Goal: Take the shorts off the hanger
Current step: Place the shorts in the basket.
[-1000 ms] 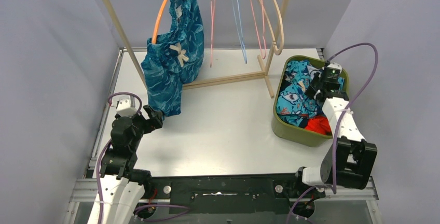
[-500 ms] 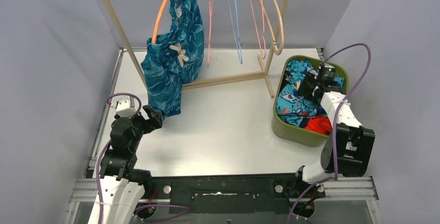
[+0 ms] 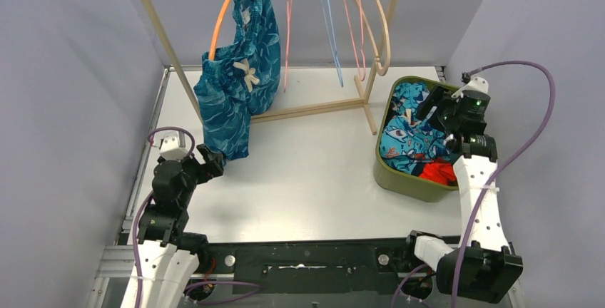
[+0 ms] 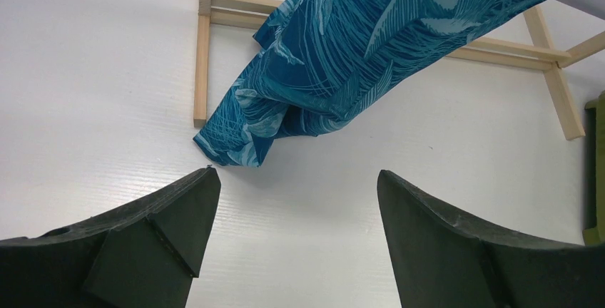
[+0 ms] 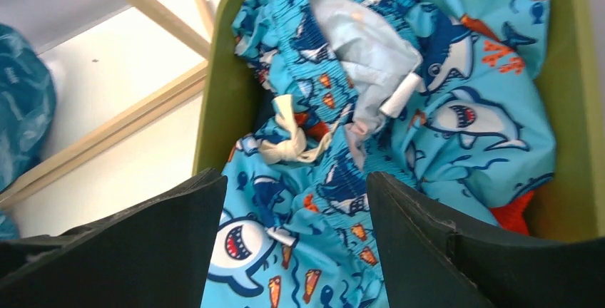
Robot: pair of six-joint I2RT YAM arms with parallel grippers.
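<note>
Teal leaf-print shorts (image 3: 235, 87) hang from an orange hanger (image 3: 222, 19) on the wooden rack, with their lower hem near the table. My left gripper (image 3: 212, 160) sits low just in front of that hem and is open. In the left wrist view the shorts (image 4: 371, 51) hang a little beyond the left gripper (image 4: 296, 180), untouched. My right gripper (image 3: 432, 108) hovers open over the green bin (image 3: 410, 183). The right wrist view shows the right gripper (image 5: 296, 187) above turquoise shark-print shorts (image 5: 442, 108), apart from them. Orange-red shorts (image 5: 524, 212) lie beneath those.
Bare pink (image 3: 289, 30), blue (image 3: 329, 30) and wooden (image 3: 374, 23) hangers dangle on the rack rail. The rack's base bar (image 3: 307, 110) lies across the table between the shorts and the bin. Grey walls close in left and right.
The right gripper opened and lifted up and back from the bin, leaving the shark-print shorts inside. The left arm stayed still.
</note>
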